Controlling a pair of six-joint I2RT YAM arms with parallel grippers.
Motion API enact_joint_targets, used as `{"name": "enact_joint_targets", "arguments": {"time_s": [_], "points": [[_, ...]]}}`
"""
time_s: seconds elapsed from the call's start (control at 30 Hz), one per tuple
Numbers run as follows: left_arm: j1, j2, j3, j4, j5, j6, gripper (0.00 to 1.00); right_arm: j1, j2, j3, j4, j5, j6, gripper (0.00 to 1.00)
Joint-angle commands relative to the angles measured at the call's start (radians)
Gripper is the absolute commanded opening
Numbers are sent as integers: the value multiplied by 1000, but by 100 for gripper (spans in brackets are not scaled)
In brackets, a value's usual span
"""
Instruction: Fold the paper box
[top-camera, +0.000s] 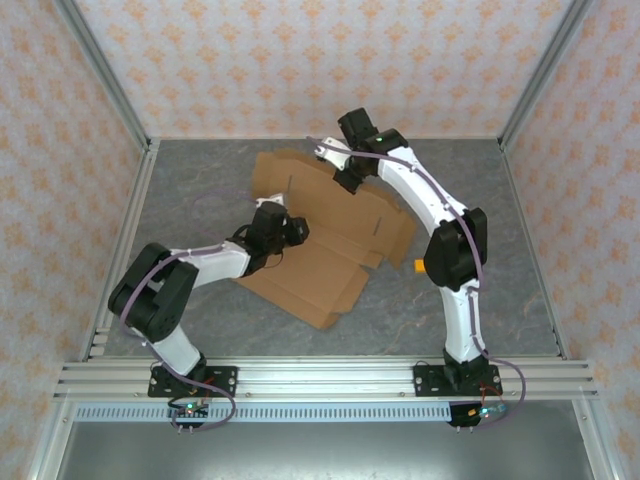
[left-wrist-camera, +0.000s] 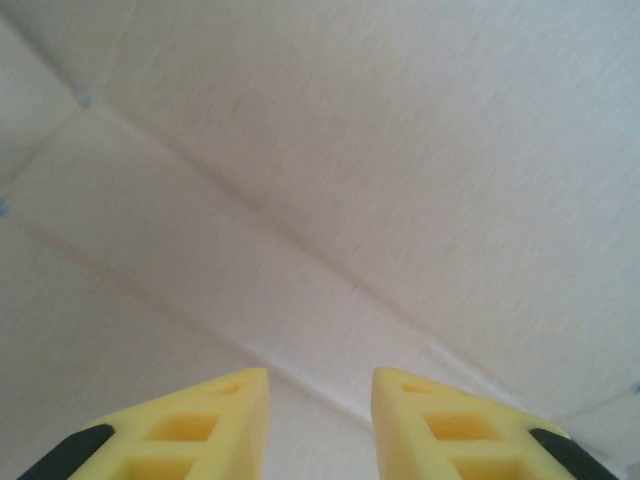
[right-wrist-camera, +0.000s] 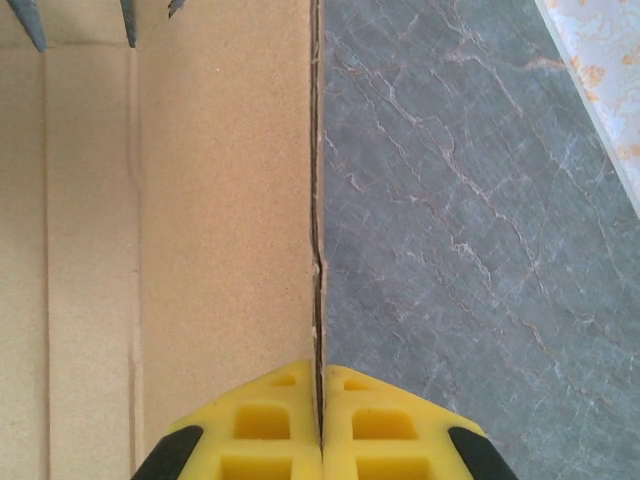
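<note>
Box lies mostly flat in the middle of the desk, your right jaws clamped on its far flap edge, left jaws slightly apart, empty, right over a crease: pin that crease, lift the flap slowly, room's open rightward but the back wall is near.

The setting is a laboratory robot test cell: an aluminium-profile frame encloses patterned wall panels (orange floral print) and a grey stone-look tabletop.
</note>
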Motion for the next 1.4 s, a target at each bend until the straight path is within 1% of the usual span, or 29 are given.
{"name": "enact_joint_targets", "arguments": {"time_s": [0.0,0.1,0.23,0.4,0.53,0.73,0.83,0.97,1.1,1.27,1.37], "points": [[-3,-43,-74,-79,24,14,25,26,-44,-23,51,53,-38,0],[-11,-77,-133,-56,54,-3,18,27,-42,-12,56,42,-39,0],[-40,-103,-169,-60,30,-5,13,28,-33,19,60,30,-45,0],[-52,-45,-189,7,38,-37,7,27,-31,32,51,-11,-49,0],[-74,10,-175,52,33,-57,4,37,-43,20,49,-38,-49,0],[-104,103,-137,118,23,-99,1,54,-60,9,25,-93,-42,0],[-126,135,-111,133,17,-115,1,55,-55,6,12,-89,-43,0],[-167,145,-73,113,-11,-119,1,54,-54,-20,10,-69,-90,0],[-189,148,-48,105,-20,-123,1,55,-48,-37,14,-55,-138,0],[-209,147,-25,83,-27,-114,1,34,-41,-45,11,-116,-185,0],[-211,145,-22,77,-28,-111,2,32,-41,-57,8,-122,-223,0]]}}
